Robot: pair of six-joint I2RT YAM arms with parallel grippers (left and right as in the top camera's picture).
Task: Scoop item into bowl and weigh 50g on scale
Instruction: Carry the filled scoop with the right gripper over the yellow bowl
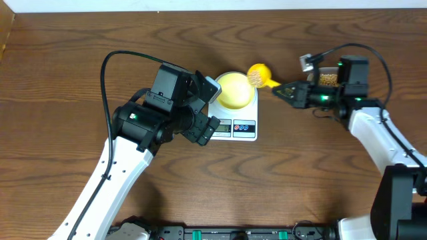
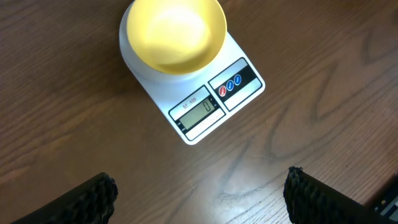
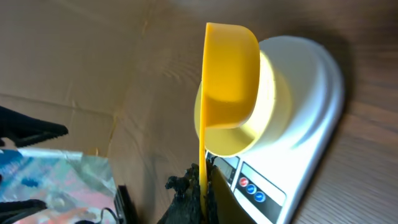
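Observation:
The pale-yellow bowl [image 1: 235, 89] sits on the white scale [image 1: 244, 131]; in the left wrist view the bowl [image 2: 174, 34] looks empty and the scale [image 2: 214, 102] display reads 0. My right gripper [image 1: 285, 91] is shut on the handle of the bright yellow scoop [image 1: 259, 75], which holds tan beans [image 1: 255, 77] just past the bowl's far right rim. In the right wrist view the scoop [image 3: 229, 87] hangs in front of the bowl [image 3: 270, 99] and scale [image 3: 311, 87]. My left gripper [image 1: 208, 107] is open and empty beside the scale's left edge; its fingers [image 2: 199, 196] frame bare table.
A clear tub of beans [image 1: 327, 77] stands at the right, behind my right wrist. The left arm's body lies over the table left of the scale. The wooden table [image 1: 67, 80] reaches to the far edge at the top.

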